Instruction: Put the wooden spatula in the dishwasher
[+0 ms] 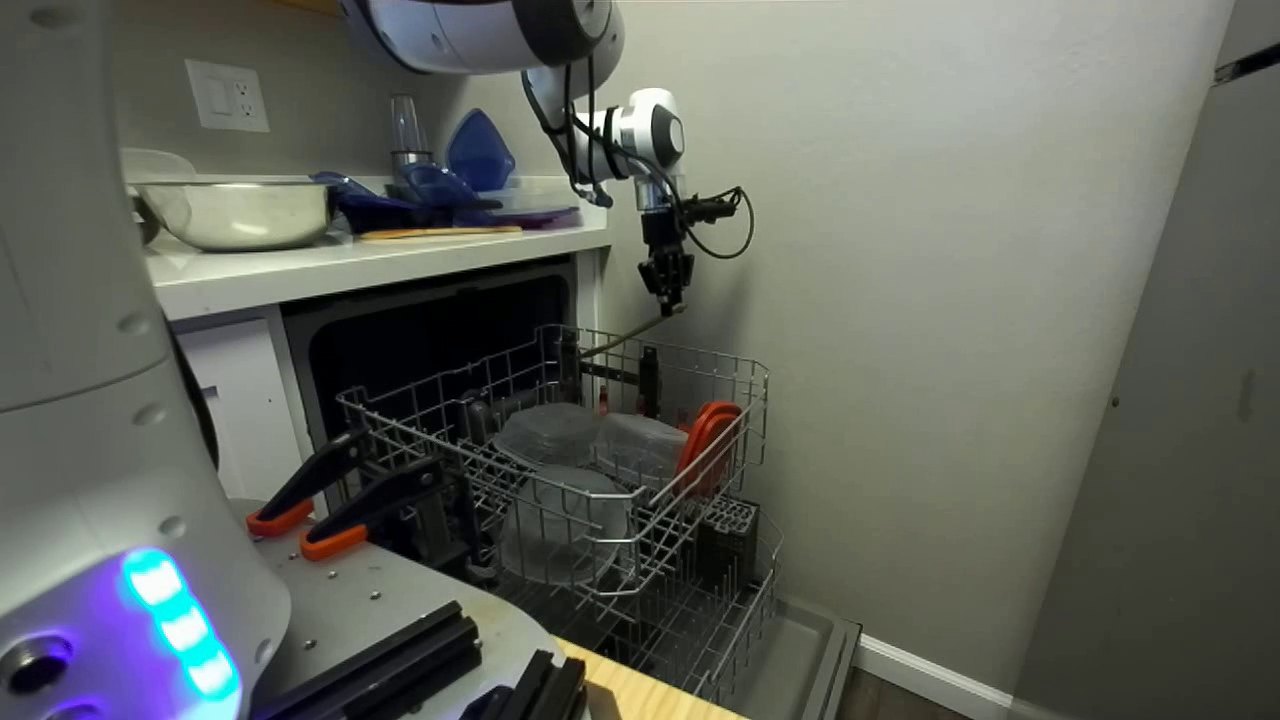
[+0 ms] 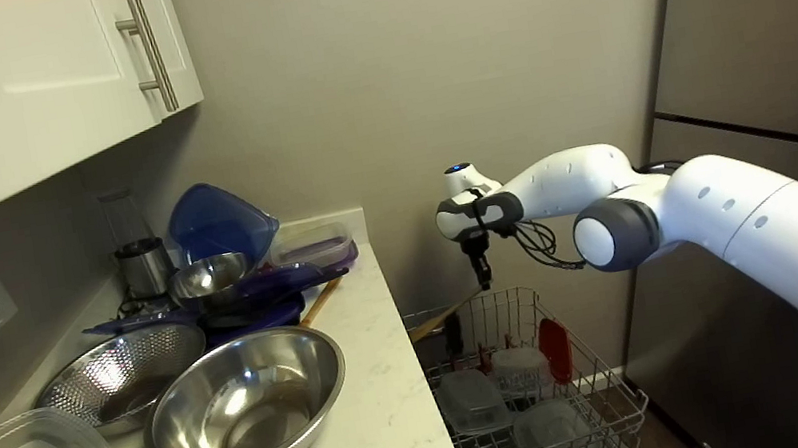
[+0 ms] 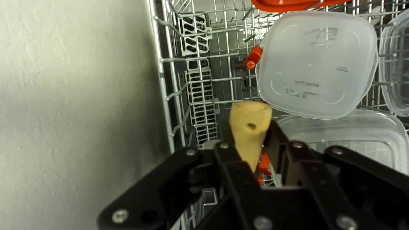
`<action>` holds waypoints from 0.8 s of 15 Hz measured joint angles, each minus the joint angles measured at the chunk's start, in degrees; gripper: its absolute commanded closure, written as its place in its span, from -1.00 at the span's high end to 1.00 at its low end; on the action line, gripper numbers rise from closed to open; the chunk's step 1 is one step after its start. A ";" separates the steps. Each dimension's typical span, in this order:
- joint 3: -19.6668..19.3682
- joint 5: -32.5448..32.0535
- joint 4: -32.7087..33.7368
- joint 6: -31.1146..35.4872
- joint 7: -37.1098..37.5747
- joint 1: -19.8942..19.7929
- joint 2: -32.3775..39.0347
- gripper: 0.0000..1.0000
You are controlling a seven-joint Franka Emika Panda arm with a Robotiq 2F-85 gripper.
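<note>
I see the arm (image 2: 737, 208) reaching well out from its base (image 1: 120, 490), wrist (image 1: 648, 130) bent, end effector (image 1: 670, 306) pointing down, fingers (image 3: 276, 135) closed in a grip.

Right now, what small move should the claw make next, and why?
Probably lower the claw a little without opening: it grips the wooden spatula by its handle end above the dishwasher's upper rack, the rest sloping down. Whether it touches the rack is unclear.

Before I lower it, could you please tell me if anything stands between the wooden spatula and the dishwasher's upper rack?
Nothing visible stands between the wooden spatula, held in the pincer, and the upper rack below. Translucent plastic containers take up part of it, and I can't tell whether the spatula's far end touches the rack.
</note>
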 measured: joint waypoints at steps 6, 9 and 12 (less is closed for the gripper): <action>-1.64 -0.09 4.04 -0.85 0.00 0.83 2.68 -0.40; -1.72 -0.09 4.27 -1.04 0.00 0.87 2.74 -0.40; -1.79 -0.09 4.27 -0.80 0.00 0.92 2.78 -0.85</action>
